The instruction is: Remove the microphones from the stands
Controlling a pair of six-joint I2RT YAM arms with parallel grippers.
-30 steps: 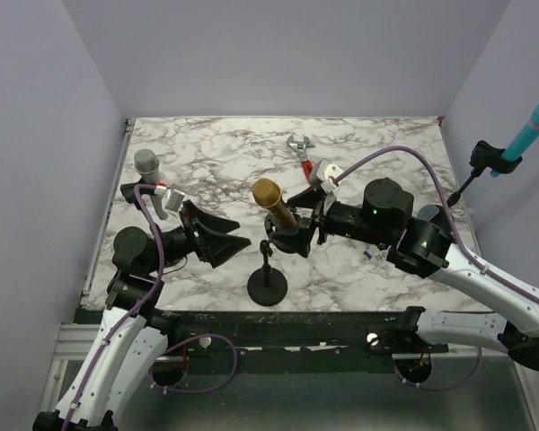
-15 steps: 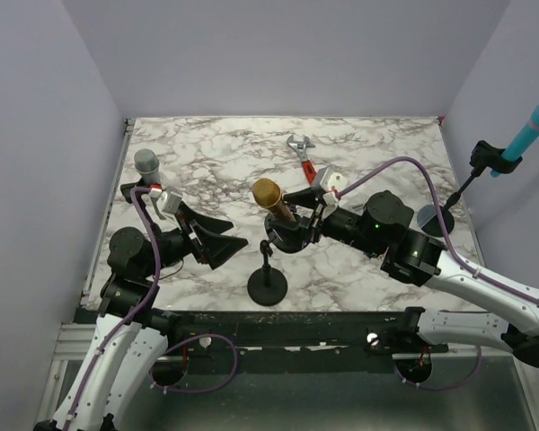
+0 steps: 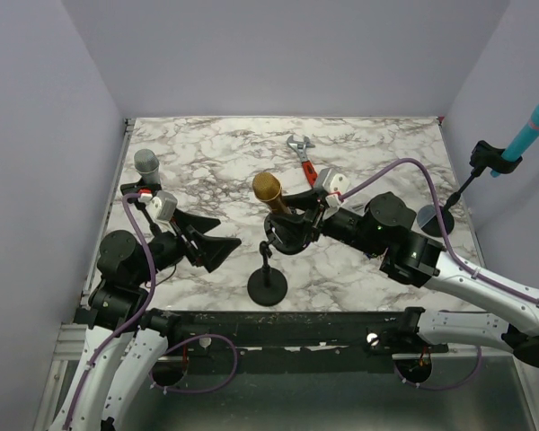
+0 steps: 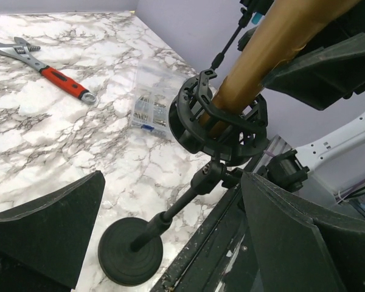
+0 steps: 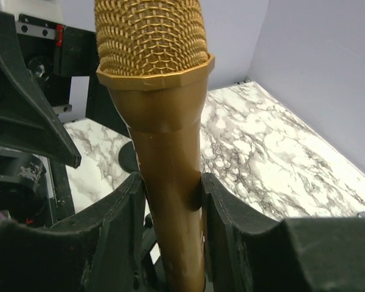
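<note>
A gold microphone (image 3: 267, 189) leans in the black cradle of a small stand (image 3: 268, 289) at the table's front middle. My right gripper (image 3: 288, 221) comes from the right and is shut on the microphone's body just above the cradle. In the right wrist view both fingers (image 5: 231, 213) press the gold microphone (image 5: 164, 121) below its mesh head, with the right gripper (image 5: 170, 188) around it. My left gripper (image 3: 226, 231) stands open to the left of the stand, touching nothing. The left wrist view shows the stand (image 4: 131, 252) and microphone (image 4: 274, 55) between the left gripper's (image 4: 170, 182) wide-apart fingers.
A red-handled wrench (image 3: 304, 160) lies behind the stand. A grey microphone (image 3: 146, 162) on its own stand is at the left edge. A teal microphone (image 3: 530, 130) on a stand is at the right wall. A clear box of small parts (image 4: 152, 109) lies near the stand.
My right gripper closed on the gold microphone's body. The left arm drew back a little to the left, still open.
</note>
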